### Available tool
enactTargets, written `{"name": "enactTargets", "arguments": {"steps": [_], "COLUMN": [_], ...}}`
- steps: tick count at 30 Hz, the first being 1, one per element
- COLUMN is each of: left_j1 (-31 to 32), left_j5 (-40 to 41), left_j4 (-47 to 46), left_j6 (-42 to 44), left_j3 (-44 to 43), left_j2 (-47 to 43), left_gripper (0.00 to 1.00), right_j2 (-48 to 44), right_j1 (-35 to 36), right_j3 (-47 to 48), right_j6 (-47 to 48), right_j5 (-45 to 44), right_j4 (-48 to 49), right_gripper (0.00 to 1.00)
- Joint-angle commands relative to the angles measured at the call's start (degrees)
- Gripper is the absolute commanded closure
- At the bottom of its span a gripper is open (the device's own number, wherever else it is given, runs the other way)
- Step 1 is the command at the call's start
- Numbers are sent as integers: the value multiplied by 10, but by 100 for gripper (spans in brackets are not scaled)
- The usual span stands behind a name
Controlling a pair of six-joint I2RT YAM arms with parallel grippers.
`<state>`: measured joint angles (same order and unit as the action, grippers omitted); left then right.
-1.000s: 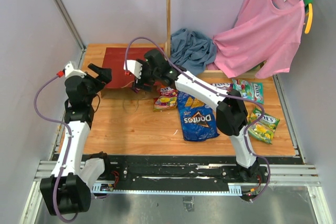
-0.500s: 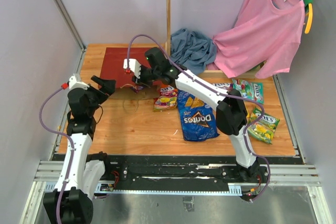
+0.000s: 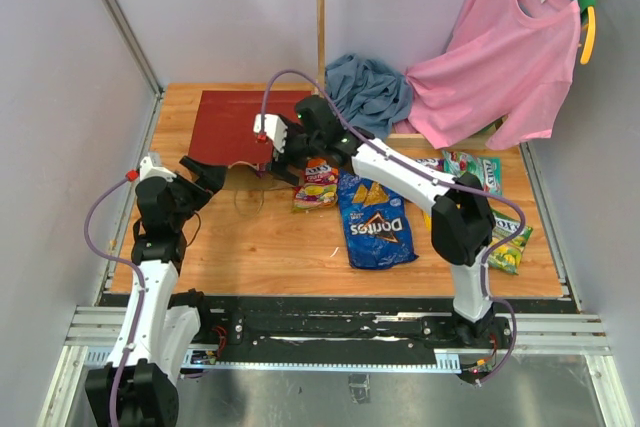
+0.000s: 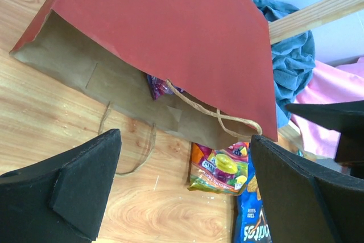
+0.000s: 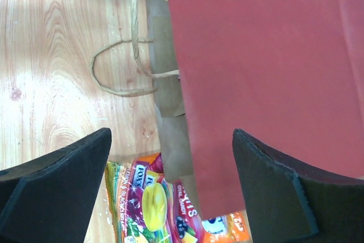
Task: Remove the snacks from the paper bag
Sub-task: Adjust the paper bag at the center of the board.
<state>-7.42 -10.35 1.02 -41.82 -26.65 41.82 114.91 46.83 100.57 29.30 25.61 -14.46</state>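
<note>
Your left tool (image 4: 185, 140) stands wide open with nothing between its fingers, hovering just in front of the mouth of the paper bag (image 3: 232, 125). The bag lies flat at the far left of the table (image 3: 260, 247), its cord handles trailing toward the near edge. Your right tool (image 5: 172, 134) is spread open too and holds nothing, poised over the bag's right-hand corner. One purple packet (image 4: 158, 86) shows inside the bag's mouth. Just outside the mouth lies a red-orange candy packet (image 3: 315, 192), right beside the blue Doritos bag (image 3: 375, 227). Further right sit a green packet (image 3: 478, 172) and a yellow-green packet (image 3: 510, 247), the latter partly hidden behind your right arm.
</note>
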Motion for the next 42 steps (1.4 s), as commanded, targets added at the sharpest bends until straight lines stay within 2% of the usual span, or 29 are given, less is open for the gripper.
{"name": "enactTargets", "arguments": {"steps": [1,11,19,26,31,35,42], "left_j1": [-2,-2,-2,-1,-1,0,0], "left_j5": [-8,-11,-4,-5,-48,-77,-118], "left_j4": [2,11,15,24,0,-15,-52], "left_j6": [-1,2,11,13,10,0,-11], "left_j3": [-16,-23,-26,-32,-16,6,49], "left_j2": [-6,-10,-9,-10,-14,-20,-38], "left_gripper": [0,0,0,0,0,0,0], "right_j2": [-39,47,96,128,142,141,114], "right_j1": [0,30,45,49,49,49,29], "right_j3": [-3,90,153,205,224,222,215], "right_j6": [-13,-21,-28,-26,-21,-19,-28], "right_j5": [11,32,50,48,45,40,-11], "right_j4": [37,20,-3,-25,-41,-43,-2], "right_gripper": [11,17,25,40,65,98,99]}}
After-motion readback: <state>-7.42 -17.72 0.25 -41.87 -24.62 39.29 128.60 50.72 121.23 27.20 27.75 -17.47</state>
